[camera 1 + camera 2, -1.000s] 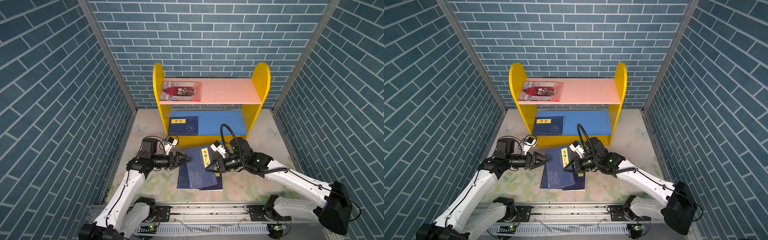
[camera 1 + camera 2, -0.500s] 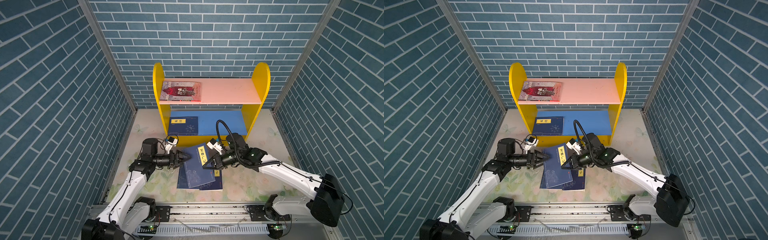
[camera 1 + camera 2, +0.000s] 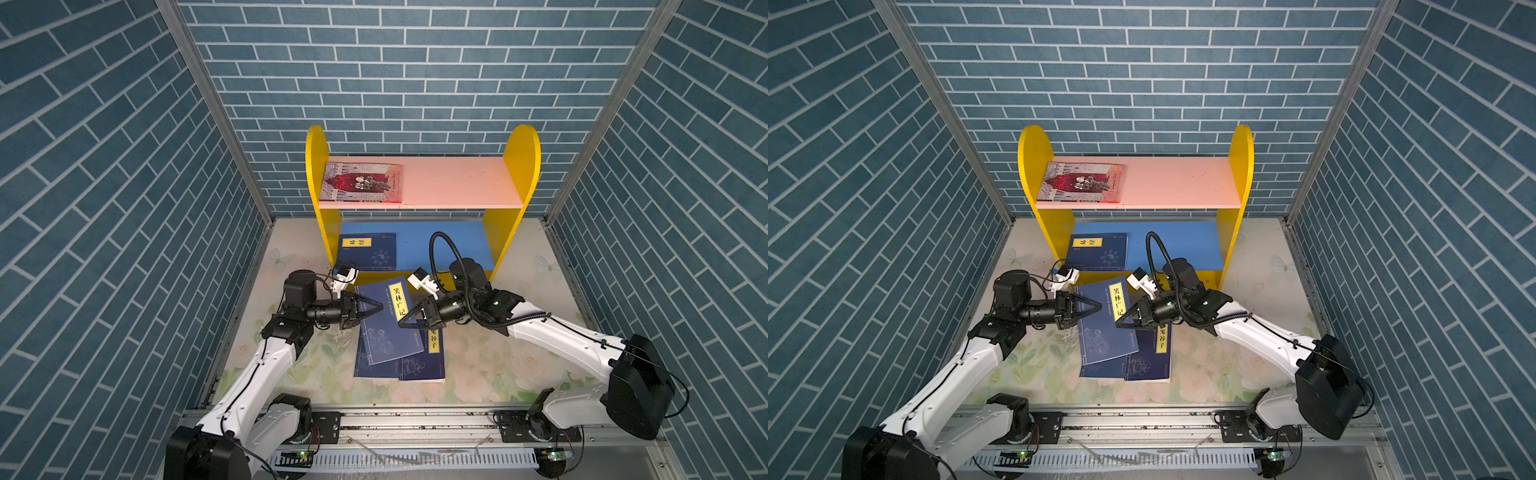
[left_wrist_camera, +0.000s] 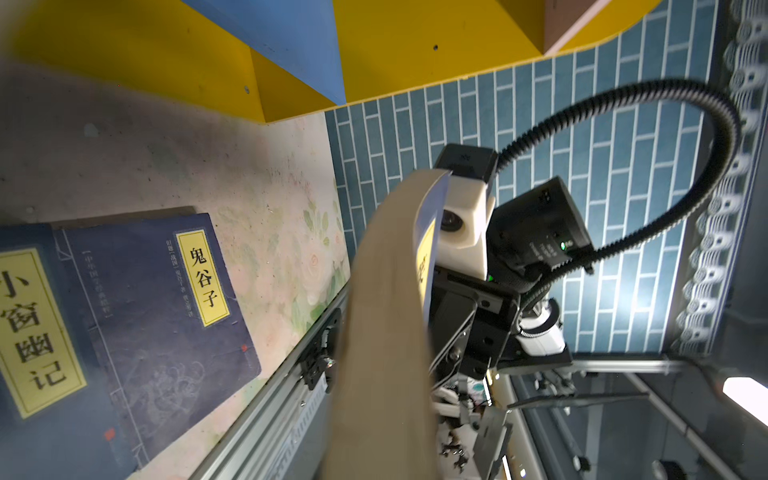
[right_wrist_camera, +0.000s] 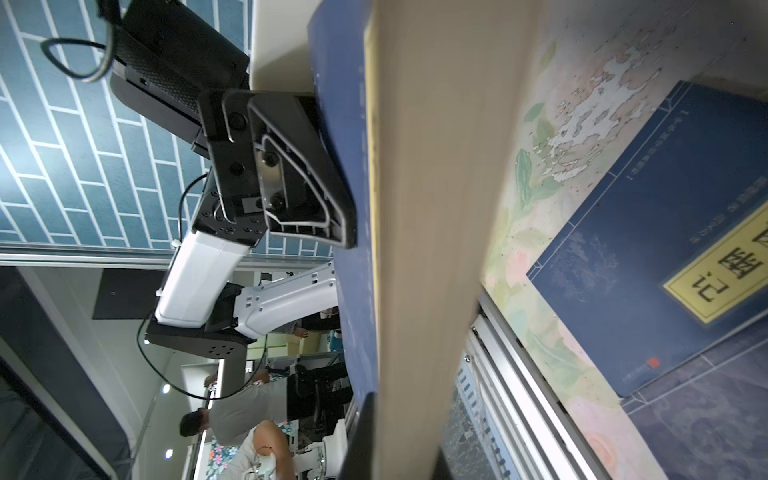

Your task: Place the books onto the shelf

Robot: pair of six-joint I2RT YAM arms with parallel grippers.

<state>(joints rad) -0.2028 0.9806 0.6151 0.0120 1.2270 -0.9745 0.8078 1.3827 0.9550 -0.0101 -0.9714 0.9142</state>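
In both top views, the left gripper point(image 3: 380, 308) and the right gripper point(image 3: 401, 326) are pinching a lifted book point(image 3: 386, 332) at mid-frame, each with its jaws closed on an opposite edge. The book is hanging tilted over two floor books point(image 3: 419, 365), just below the shelf point(image 3: 525, 166). An illustrated book point(image 3: 361, 188) is lying at the left end of the pink board point(image 3: 457, 183), and a shelved navy book point(image 3: 368, 252) on the blue board point(image 3: 440, 249).

In the left wrist view, the lifted book's page edge point(image 4: 386, 332) is filling the centre, with the floor books point(image 4: 166, 311) at lower left.

In the right wrist view, the left gripper's fingers point(image 5: 299, 166) are pressing its cover at centre-left.
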